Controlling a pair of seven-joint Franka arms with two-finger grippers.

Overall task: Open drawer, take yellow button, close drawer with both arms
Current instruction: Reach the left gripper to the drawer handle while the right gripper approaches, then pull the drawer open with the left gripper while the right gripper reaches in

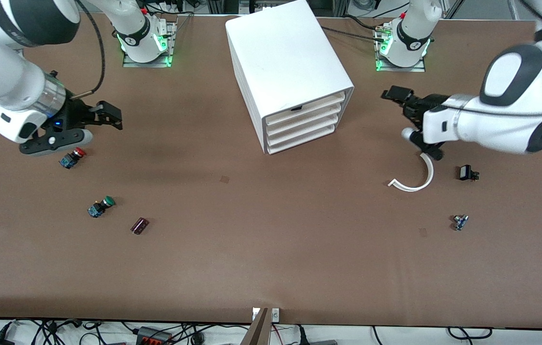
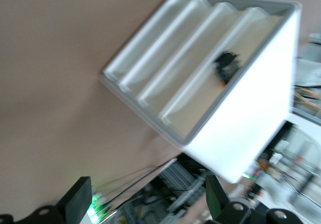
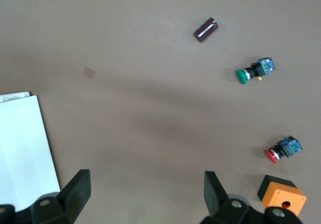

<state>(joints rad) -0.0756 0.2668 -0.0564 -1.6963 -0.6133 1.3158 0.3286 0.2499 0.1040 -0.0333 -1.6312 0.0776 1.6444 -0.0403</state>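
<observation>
- Front view: the white cabinet [image 1: 290, 72] stands on the brown table [image 1: 271, 258] with all four drawers pushed in, the top drawer [image 1: 305, 108] included. The left end effector [image 1: 407, 117] hangs over bare table, spread wide and empty. The right end effector [image 1: 103, 117] hangs high above the table near the red-capped button [image 1: 72, 157], also wide and empty.
- Left wrist view: the drawer [image 2: 210, 73] fronts face the camera; a dark object [image 2: 226, 66] shows at the top one.
- Right wrist view: the red-capped button [image 3: 284, 149], the green-capped button [image 3: 255, 71] and an orange block [image 3: 281, 198] lie on the table.

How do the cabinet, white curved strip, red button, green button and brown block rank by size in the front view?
Largest to smallest:
1. cabinet
2. white curved strip
3. red button and green button, which look alike, so no ranking between them
4. brown block, slightly smaller
</observation>
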